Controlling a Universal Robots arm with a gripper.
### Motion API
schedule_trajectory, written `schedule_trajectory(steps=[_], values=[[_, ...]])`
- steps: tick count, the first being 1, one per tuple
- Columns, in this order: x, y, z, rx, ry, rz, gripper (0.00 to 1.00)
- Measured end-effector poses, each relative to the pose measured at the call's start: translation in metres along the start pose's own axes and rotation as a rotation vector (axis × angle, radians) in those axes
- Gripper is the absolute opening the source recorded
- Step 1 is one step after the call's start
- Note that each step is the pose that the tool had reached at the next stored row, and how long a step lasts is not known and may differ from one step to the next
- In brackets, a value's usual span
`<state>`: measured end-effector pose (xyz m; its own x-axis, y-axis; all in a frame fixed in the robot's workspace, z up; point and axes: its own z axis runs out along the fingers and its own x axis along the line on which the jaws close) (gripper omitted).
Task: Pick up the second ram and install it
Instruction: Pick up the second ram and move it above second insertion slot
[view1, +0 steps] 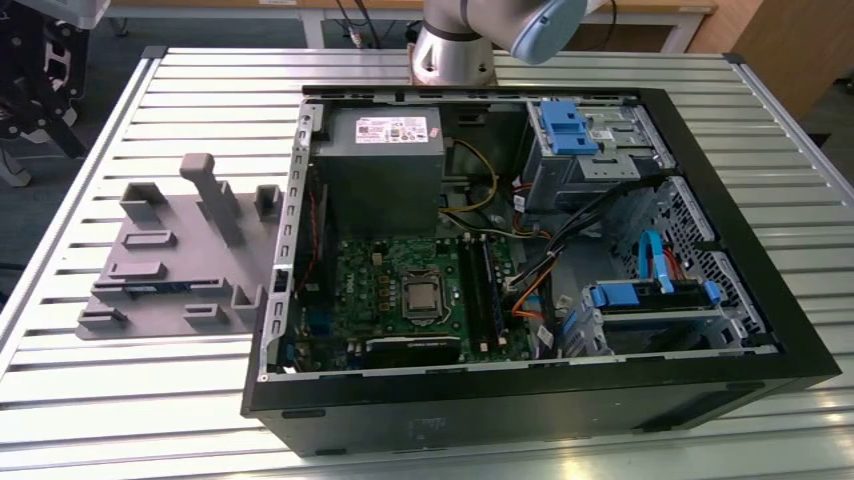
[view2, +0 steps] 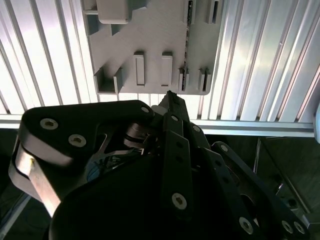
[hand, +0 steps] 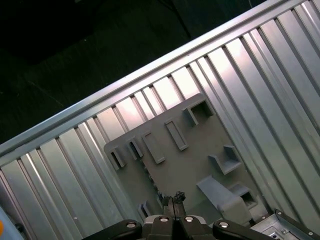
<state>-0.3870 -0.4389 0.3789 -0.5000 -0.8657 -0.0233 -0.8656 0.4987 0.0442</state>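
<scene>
We see the second ram (view1: 139, 287) sitting in the grey fixture (view1: 180, 272), beside the open computer case (view1: 534, 405) with its motherboard (view1: 387, 270). Our gripper (hand: 173, 196) hangs over the fixture, fingers clenched together on nothing.

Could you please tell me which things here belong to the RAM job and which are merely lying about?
Job in hand: second ram, held in the grey fixture; gripper, facing that fixture; motherboard inside the open case.

Lying about: power supply; blue drive caddies.
</scene>
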Motion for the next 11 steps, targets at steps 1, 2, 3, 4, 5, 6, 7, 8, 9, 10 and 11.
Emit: schedule_trajectory(steps=[1, 2, 3, 4, 5, 6, 7, 8, 9, 10, 11], values=[[0.0000, 0.0000, 0.0000, 0.0000, 0.0000, -0.001, 0.11], [0.0000, 0.0000, 0.0000, 0.0000, 0.0001, -0.002, 0.11], [0.0000, 0.0000, 0.0000, -0.0001, 0.0002, -0.004, 0.11], [0.0000, 0.0000, 0.0000, -0.0001, 0.0002, -0.006, 0.11], [0.0000, 0.0000, 0.0000, -0.0002, 0.0003, -0.008, 0.11], [0.0000, 0.0000, 0.0000, -0.0002, 0.0004, -0.010, 0.11], [0.0000, 0.0000, 0.0000, -0.0002, 0.0005, -0.013, 0.11], [0.0000, 0.0000, 0.0000, -0.0003, 0.0007, -0.015, 0.11], [0.0000, 0.0000, 0.0000, -0.0004, 0.0008, -0.018, 0.11], [0.0000, 0.0000, 0.0000, -0.0005, 0.0009, -0.020, 0.11], [0.0000, 0.0000, 0.0000, -0.0005, 0.0010, -0.023, 0.11]])
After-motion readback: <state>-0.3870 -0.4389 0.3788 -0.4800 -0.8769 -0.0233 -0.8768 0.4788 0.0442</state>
